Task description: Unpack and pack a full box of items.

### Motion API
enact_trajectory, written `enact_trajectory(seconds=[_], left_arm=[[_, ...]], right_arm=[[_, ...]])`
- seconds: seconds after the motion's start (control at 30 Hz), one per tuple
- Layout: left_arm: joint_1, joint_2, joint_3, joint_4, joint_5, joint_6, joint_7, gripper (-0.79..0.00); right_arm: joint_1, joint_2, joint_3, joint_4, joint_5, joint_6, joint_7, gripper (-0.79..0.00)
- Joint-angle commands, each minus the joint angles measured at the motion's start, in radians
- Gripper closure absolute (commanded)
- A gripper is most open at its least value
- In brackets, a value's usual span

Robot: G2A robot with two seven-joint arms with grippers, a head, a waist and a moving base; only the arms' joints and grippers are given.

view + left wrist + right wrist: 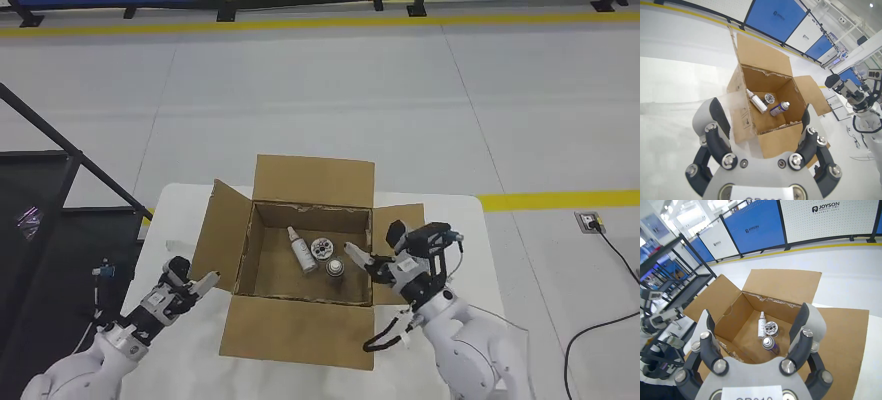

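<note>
Overhead, box [312, 180] with bottle [299, 248], disc [322, 247], can [335, 268], purple-sided from left wrist, left fingers [718, 113] spread, right fingers [800, 321] spread

We find bright, even light from overhead. The pale glossy floor [300, 90] glares nearly white, and the white table [180, 215] washes out. Shadows inside the open brown cardboard box [300, 330] are soft; both wrist views bow straight lines at their edges.

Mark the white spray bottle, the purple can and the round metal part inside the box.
white spray bottle [762, 327], right wrist view, middle of its body.
purple can [778, 109], left wrist view, its purple side.
round metal part [771, 328], right wrist view, its holed top face.
</note>
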Motion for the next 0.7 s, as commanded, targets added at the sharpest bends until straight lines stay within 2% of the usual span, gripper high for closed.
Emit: enact_trajectory(seconds=[0.0,0.13,0.3,0.5,0.57,0.67], left_arm=[[-0.007,0.001,0.024,-0.01,0.015,0.0,-0.012,-0.785],[-0.007,0.003,0.061,-0.04,0.035,-0.012,-0.025,-0.785],[0.0,0.005,0.094,-0.071,0.057,-0.017,-0.028,-0.785],[-0.014,0.008,0.147,-0.063,0.095,-0.011,-0.045,-0.785],[-0.029,0.008,0.169,-0.045,0.106,0.002,-0.049,-0.785],[-0.045,0.009,0.191,-0.025,0.112,0.014,-0.059,-0.785]], right_arm=[[-0.03,0.008,0.096,0.003,0.175,-0.053,0.006,-0.785],[-0.069,0.02,0.235,0.04,0.42,-0.113,0.05,-0.785],[-0.038,0.039,0.326,0.117,0.547,-0.032,0.222,-0.785],[0.07,0.058,0.313,0.243,0.576,0.05,0.432,-0.785],[0.113,0.063,0.306,0.283,0.588,0.068,0.458,-0.785],[0.143,0.068,0.274,0.306,0.625,0.035,0.53,-0.785]])
